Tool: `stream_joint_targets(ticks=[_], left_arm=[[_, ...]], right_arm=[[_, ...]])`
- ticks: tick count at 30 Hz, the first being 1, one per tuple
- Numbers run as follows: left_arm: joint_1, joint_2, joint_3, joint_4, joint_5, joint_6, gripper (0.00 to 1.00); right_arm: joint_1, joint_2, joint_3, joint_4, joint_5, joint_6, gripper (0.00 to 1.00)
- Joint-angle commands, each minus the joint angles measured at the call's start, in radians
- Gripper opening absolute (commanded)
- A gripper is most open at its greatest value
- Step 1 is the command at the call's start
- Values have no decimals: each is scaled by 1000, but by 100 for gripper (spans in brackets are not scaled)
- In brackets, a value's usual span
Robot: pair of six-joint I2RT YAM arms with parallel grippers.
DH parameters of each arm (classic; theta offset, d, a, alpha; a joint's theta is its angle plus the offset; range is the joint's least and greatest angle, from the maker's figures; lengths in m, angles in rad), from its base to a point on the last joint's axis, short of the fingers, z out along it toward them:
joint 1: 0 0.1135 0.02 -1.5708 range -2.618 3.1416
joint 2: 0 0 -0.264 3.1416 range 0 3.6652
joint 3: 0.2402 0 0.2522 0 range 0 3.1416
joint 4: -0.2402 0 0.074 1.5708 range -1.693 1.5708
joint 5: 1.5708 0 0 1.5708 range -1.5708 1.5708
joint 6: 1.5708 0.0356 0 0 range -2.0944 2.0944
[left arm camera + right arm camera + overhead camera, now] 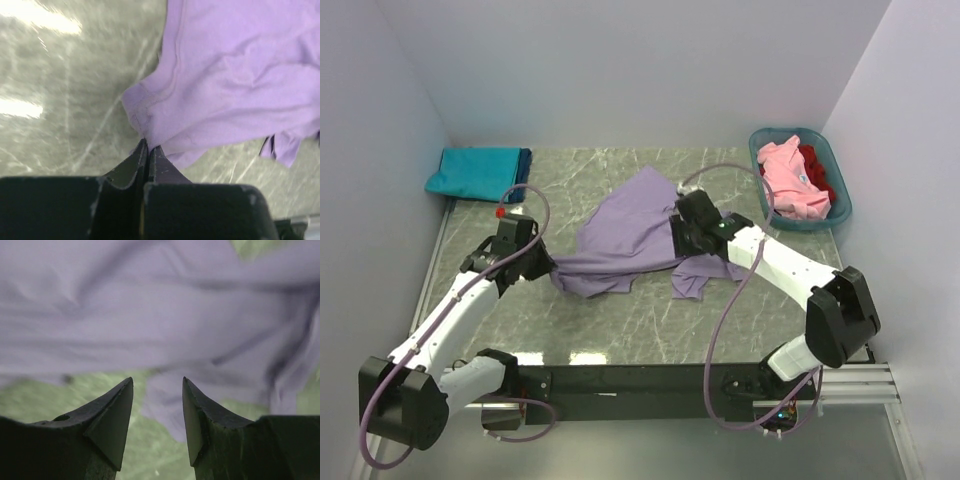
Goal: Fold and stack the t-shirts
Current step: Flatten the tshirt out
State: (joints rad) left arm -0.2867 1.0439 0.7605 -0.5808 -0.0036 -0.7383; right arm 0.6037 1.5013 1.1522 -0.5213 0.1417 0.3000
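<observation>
A lavender-purple t-shirt lies crumpled in the middle of the marble table. My left gripper is shut on its near-left edge; in the left wrist view the cloth is pinched between the closed tips. My right gripper hovers over the shirt's right side with its jaws open and nothing between them; purple cloth fills that view beyond the tips. A folded teal t-shirt on a dark blue one lies at the back left. Pink and red t-shirts sit in the basket.
A teal-blue plastic basket stands at the back right against the wall. White walls close in the table on three sides. The arms' black base rail runs along the near edge.
</observation>
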Motion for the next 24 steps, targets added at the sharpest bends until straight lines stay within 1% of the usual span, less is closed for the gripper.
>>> stream_joint_targets(ticks=[1, 3, 6, 9, 15, 18, 21, 24], left_arm=[[20, 8, 65, 10, -78, 33, 1], [23, 5, 74, -2, -93, 43, 1], [30, -21, 76, -33, -119, 54, 1], [44, -53, 63, -60, -145, 60, 1], [52, -88, 39, -74, -136, 48, 1], [55, -96, 31, -68, -136, 48, 1], [57, -90, 34, -65, -130, 47, 1], [58, -90, 34, -62, -147, 42, 1]], right_arm=[[-34, -61, -98, -48, 76, 82, 51], [-65, -85, -149, -42, 130, 114, 52], [-142, -127, -202, -23, 160, 157, 52], [-180, -131, -226, -13, 141, 174, 53], [-206, -84, -264, 9, 107, 175, 54], [-219, -62, -278, 29, 50, 156, 52], [-220, -29, -264, 15, 39, 143, 51], [-222, 10, -261, 4, 58, 145, 46]])
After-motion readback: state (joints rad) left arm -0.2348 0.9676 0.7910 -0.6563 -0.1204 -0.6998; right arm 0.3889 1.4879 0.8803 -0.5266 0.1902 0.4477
